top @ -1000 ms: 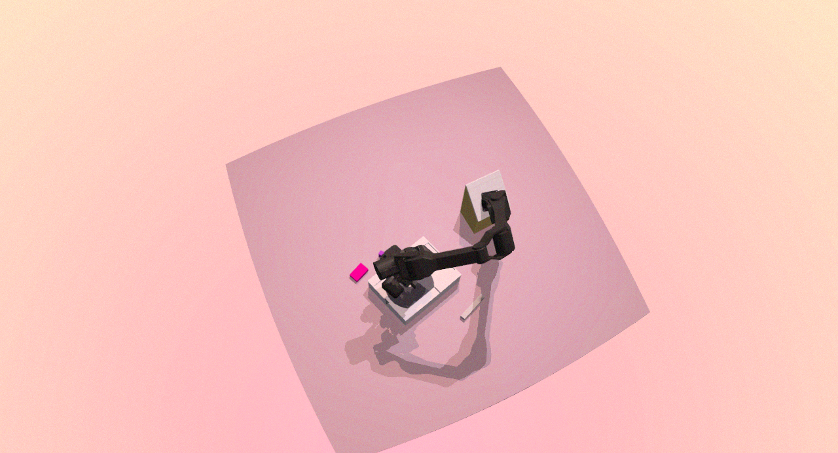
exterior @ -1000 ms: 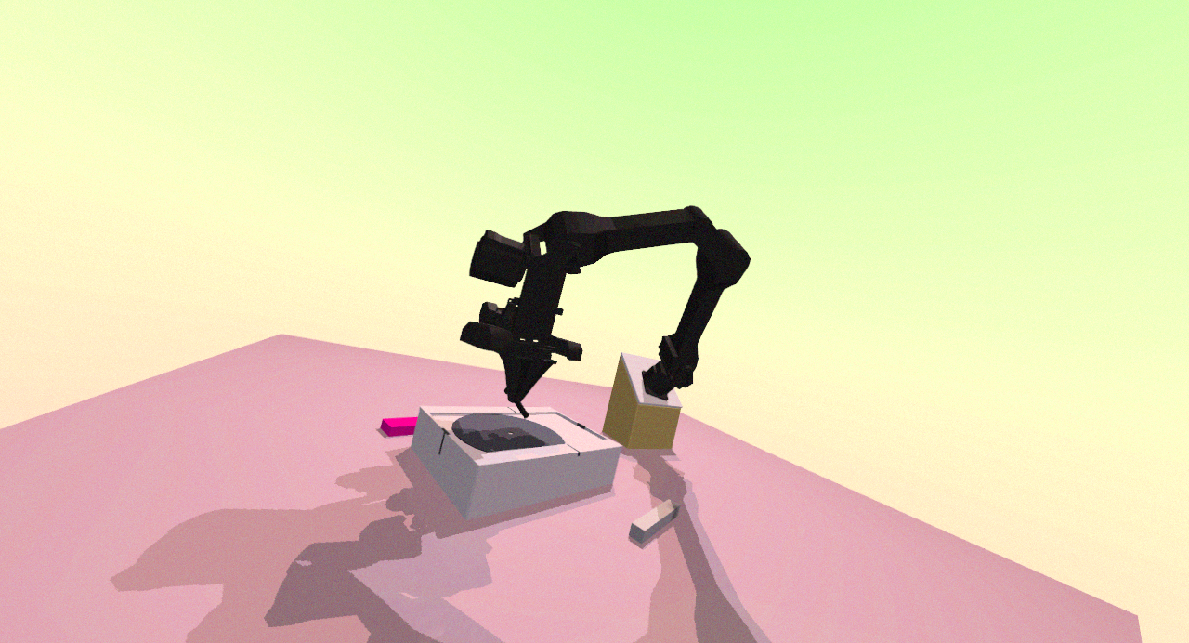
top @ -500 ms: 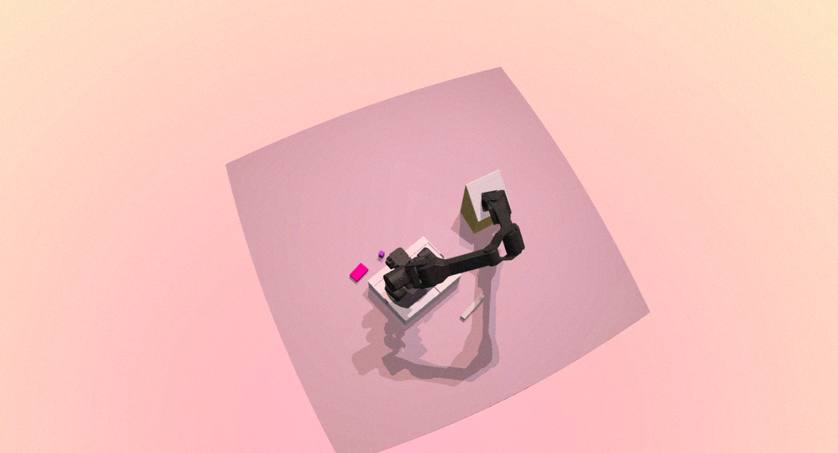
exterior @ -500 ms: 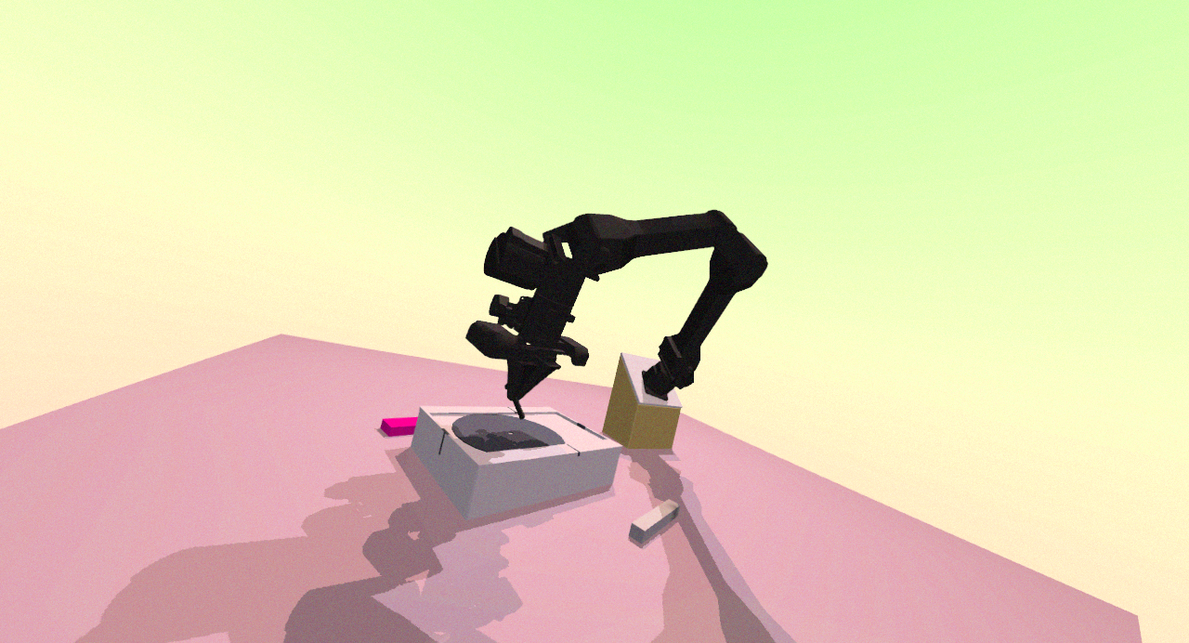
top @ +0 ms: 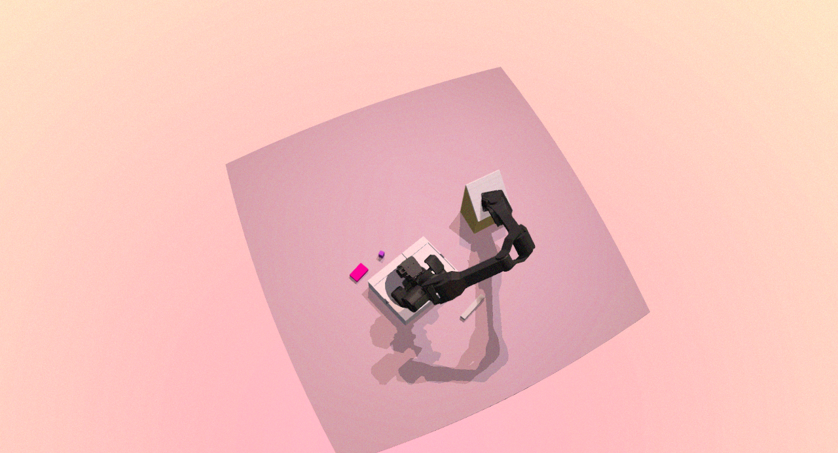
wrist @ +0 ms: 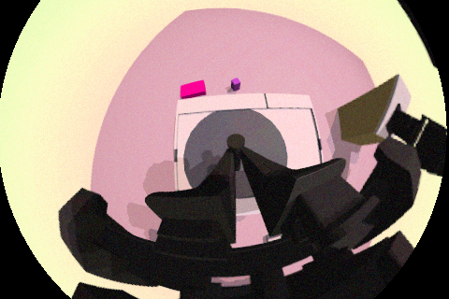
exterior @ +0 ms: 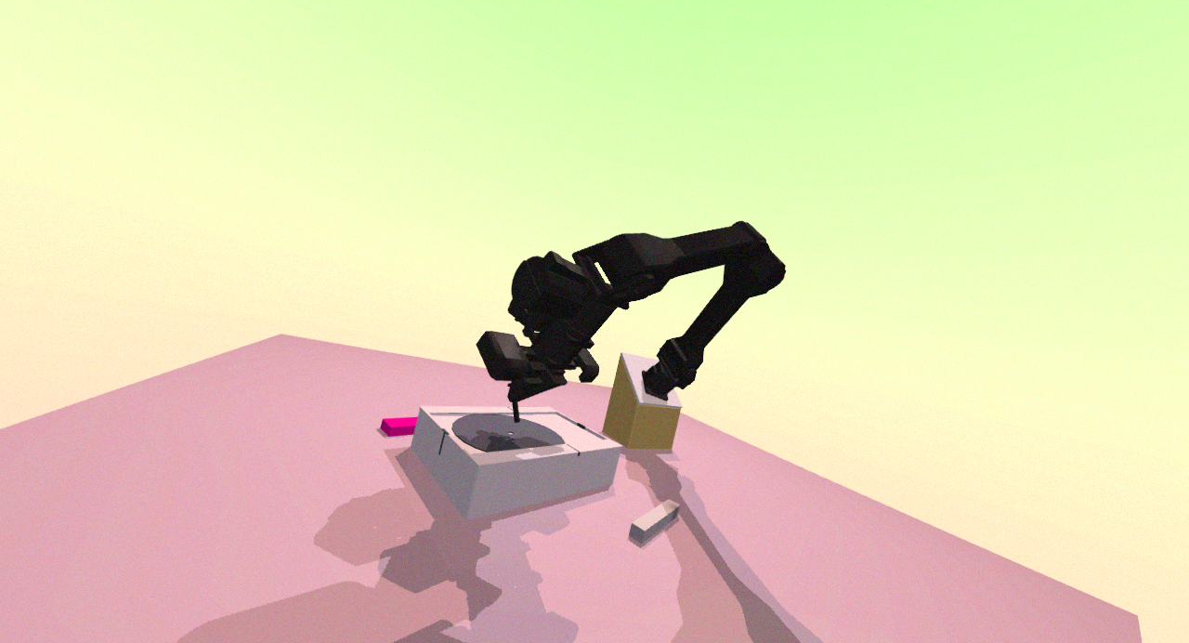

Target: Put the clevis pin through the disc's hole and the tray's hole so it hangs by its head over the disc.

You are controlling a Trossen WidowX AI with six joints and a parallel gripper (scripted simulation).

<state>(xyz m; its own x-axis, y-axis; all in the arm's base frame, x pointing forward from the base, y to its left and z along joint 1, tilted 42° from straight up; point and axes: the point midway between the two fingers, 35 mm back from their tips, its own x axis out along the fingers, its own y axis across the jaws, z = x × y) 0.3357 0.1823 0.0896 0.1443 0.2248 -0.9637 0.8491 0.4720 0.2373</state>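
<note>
End effector (top: 419, 281) (exterior: 513, 398) (wrist: 236, 151) pinching the dark pin (exterior: 516, 412) (wrist: 236, 142), upright above the grey disc (top: 393, 284) (exterior: 482, 433) (wrist: 206, 142), disc inside the pale tray (top: 404, 317) (exterior: 531, 481) (wrist: 299, 123), pink block (top: 358, 272) (exterior: 398, 426) (wrist: 193, 89) near the tray.

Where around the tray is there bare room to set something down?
Open patches: between the tray and the pale bar; also from the purple cube toward the far table edge. Crowded: above the disc, where the jaws hold the pin.
</note>
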